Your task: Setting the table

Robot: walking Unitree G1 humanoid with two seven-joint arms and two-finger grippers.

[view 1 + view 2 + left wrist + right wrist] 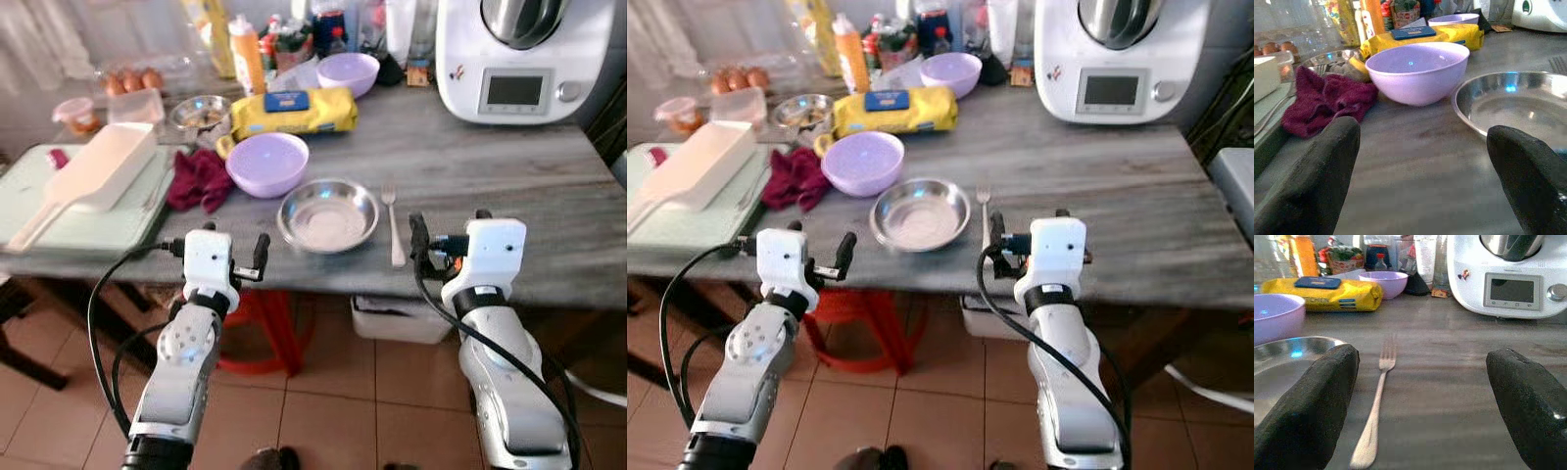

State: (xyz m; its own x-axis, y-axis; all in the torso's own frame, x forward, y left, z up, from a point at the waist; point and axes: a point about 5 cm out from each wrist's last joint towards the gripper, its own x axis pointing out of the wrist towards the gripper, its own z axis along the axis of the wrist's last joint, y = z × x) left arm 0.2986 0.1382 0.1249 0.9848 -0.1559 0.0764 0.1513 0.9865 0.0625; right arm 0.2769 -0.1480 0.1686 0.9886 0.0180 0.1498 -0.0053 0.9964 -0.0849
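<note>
Our left gripper point(235, 247) and right gripper point(451, 235) hang at the near edge of the grey wood-grain table point(509, 186), both with their black fingers spread wide and nothing between them. Ahead and to the right of our left fingers point(1317, 181) sits the shallow round steel plate point(327, 216), just beyond the table edge; from the left wrist it lies toward the finger on its own side, apart from both. The slim silver fork point(394, 227) lies just beside that plate on its right, tines pointing away from us, handle toward the table edge. From the right wrist the fork point(1375, 401) runs lengthwise between our right fingers point(1303, 411), nearer the one on the plate's side, touching neither. Behind the plate stands a lilac plastic bowl point(266, 164), with a crumpled maroon cloth point(199, 178) beside it on our left. Farther back rest a yellow packet with a blue label point(294, 111), a second lilac bowl point(348, 73) and a white kitchen machine with a small screen point(519, 59).
</note>
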